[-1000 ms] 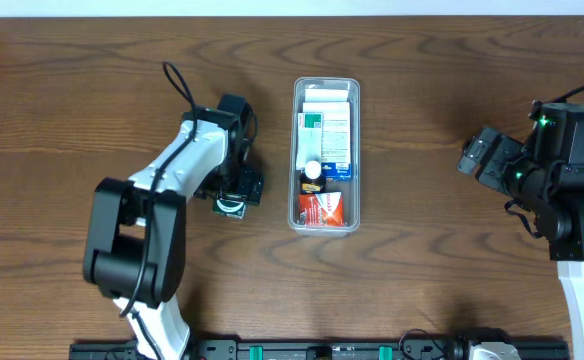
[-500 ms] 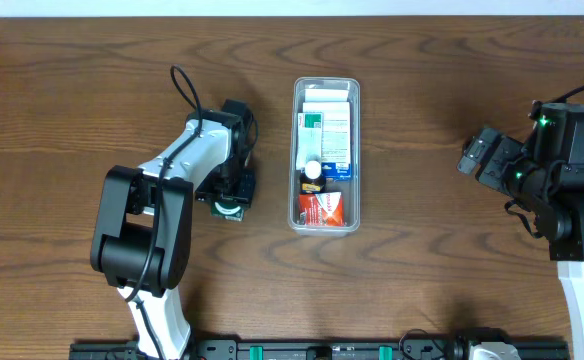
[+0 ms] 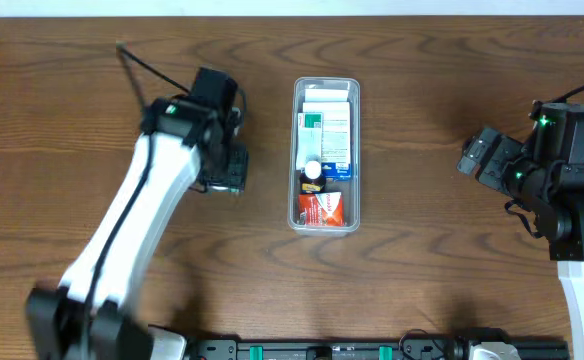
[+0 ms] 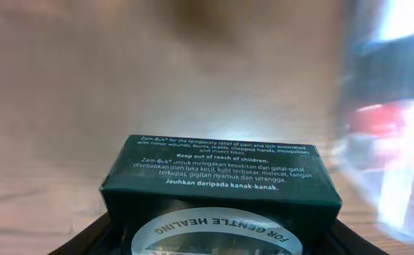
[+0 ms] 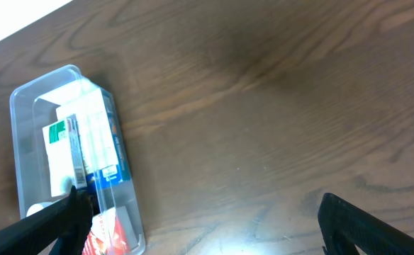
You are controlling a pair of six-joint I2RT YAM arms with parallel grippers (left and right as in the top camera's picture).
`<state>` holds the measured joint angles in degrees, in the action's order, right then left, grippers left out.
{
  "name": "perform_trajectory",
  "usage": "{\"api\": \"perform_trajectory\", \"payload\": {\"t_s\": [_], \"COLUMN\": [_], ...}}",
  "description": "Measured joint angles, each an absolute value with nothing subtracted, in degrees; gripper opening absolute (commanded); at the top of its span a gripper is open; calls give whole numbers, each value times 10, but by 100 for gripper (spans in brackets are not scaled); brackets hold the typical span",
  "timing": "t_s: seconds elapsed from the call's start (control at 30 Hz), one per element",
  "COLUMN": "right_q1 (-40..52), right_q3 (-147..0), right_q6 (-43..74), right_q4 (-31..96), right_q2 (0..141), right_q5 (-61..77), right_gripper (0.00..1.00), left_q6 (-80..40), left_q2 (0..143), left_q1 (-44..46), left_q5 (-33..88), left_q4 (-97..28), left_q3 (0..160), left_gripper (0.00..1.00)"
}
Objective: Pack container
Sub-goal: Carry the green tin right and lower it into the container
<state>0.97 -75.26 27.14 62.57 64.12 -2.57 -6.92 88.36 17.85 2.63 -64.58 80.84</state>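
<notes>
Left wrist view: left gripper (image 4: 221,244) is clamped on a dark green box (image 4: 221,183), black fingers just showing at its lower corners. White label text faces the camera and the box sits level. The grip looks square, though the contact itself is mostly cropped.

Below and beyond it is the wooden bench (image 4: 122,106), blurred. The box appears to be lifted clear, but I can't confirm the height.

The container (image 3: 325,226) stands at bench centre, long axis running away from the robot, to the right of the carried box with bare wood between them.

Inside it, near end to far:
- red pack (image 3: 320,208)
- white-capped bottle (image 3: 313,170)
- white-and-green carton (image 3: 322,125)
- more white packaging at the far end

It looks nearly full, with no obvious open slot.

Step in hand, as I judge it, is carrying the box over and placing it in the container.

To do it well:
- Travel right with the box above the rim.
- Align the long side of the box with the bin's long axis.
- Lower it flat onto the contents or into any gap.
- Open only once it is supported.
- Risks: catching the rim, or tipping the bottle.

Far right: the right gripper (image 5: 198,205) has its fingers spread wide and holds nothing. It is well apart from the container.
</notes>
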Motion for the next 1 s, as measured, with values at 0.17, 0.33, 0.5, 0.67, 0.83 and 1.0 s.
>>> {"api": "perform_trajectory", "payload": {"t_s": [0.17,0.33,0.5,0.67,0.83,1.0], "right_q1": [10,10,10,10,10,10], "right_q3": [-753,-753,-753,-753,-753,-753], "right_q6": [271,271,271,271,271,271], "right_q4": [626,626,626,626,626,626], "right_q2": [641,641,641,641,641,641], "right_q5": [-26,-26,-26,-26,-26,-26], "right_gripper": [99,99,99,99,99,99], "left_q6": [-140,-221,-290,-343,-376,-400], "left_q2": [809,822,874,945,1003,1027], "left_q1": [252,338,419,455,467,468], "left_q5": [26,26,-4,-23,-31,-34], "left_q4": [-613,-566,-544,-524,-522,-523], "left_q3": [811,810,810,810,809,807], "left_gripper": [44,44,44,44,46,50]}}
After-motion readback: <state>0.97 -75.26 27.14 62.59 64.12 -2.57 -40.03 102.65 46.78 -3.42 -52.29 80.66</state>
